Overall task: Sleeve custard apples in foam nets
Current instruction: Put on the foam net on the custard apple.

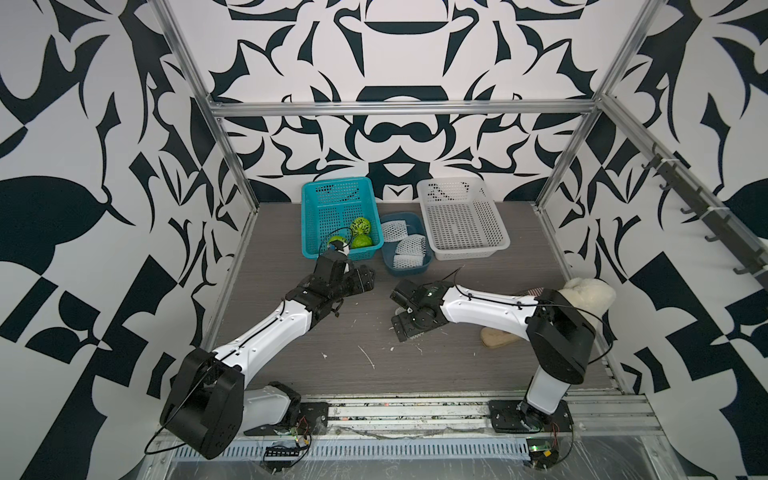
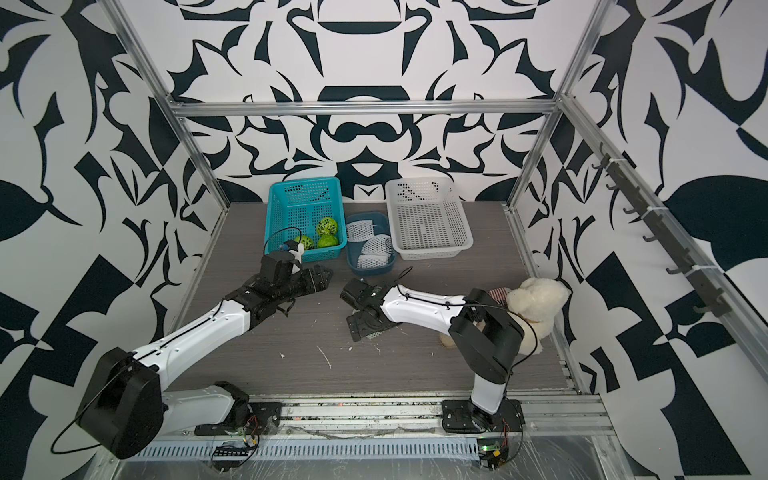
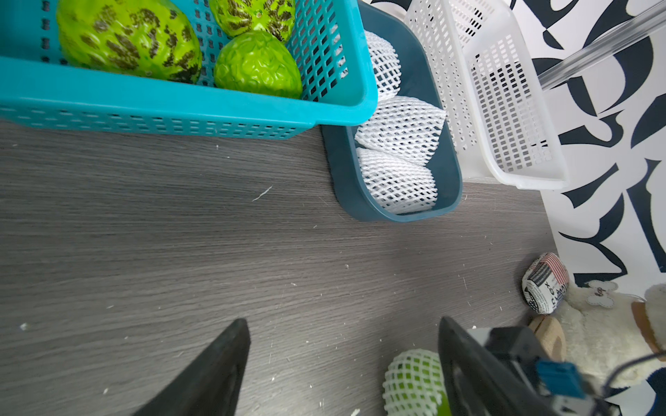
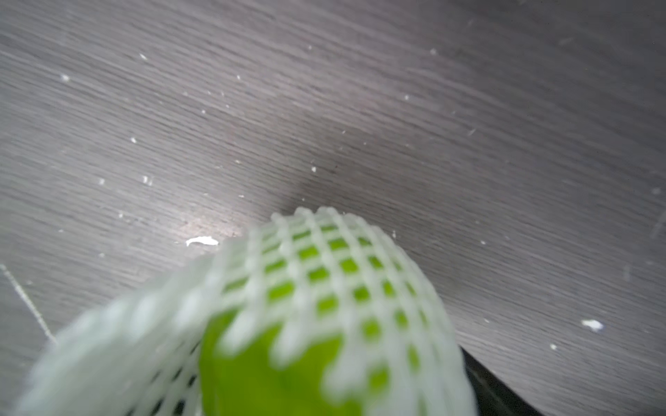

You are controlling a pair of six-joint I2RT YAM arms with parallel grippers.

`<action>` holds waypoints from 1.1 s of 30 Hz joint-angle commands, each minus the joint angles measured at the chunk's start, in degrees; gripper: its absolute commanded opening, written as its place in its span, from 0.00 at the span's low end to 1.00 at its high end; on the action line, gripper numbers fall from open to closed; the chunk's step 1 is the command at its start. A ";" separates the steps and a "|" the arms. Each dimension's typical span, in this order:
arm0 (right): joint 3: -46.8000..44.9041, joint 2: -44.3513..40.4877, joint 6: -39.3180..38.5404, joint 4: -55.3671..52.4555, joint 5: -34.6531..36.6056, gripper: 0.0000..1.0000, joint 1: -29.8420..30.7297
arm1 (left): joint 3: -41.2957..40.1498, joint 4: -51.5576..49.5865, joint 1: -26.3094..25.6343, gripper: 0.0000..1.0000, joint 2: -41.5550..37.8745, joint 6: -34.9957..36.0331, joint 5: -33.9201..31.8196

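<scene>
Three bare custard apples [image 1: 360, 226] [image 3: 129, 36] lie in the near right corner of a teal basket [image 1: 316, 232]. A dark blue tray [image 3: 342, 173] next to it holds three white foam nets [image 1: 409, 261] [image 3: 400, 126]. Another custard apple, sleeved in a foam net [image 3: 414, 385] [image 4: 324, 288], rests on the table at mid centre. My right gripper [image 1: 397, 313] hangs over it, jaws wide on either side. My left gripper [image 3: 343, 320] [image 1: 368, 279] is open and empty, just in front of the teal basket.
An empty white perforated basket [image 1: 469, 249] stands right of the tray. A cream plush toy [image 1: 590, 295] and a small patterned ball [image 3: 544, 284] sit at the right wall behind my right arm. White foam crumbs [image 1: 365, 357] dot the grey table.
</scene>
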 commanded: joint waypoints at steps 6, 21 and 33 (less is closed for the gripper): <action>2.01 -6.36 -5.96 -5.47 1.23 0.99 -0.08 | 0.06 0.21 0.19 0.84 0.39 0.25 1.39; 7.09 -0.45 -19.63 -6.27 -9.29 0.95 -7.74 | -1.37 -0.91 0.24 0.84 -1.80 -1.61 0.50; 2.84 2.08 -20.78 0.36 -13.19 0.87 -9.01 | -0.98 -1.41 0.22 0.84 -1.91 -1.62 -0.13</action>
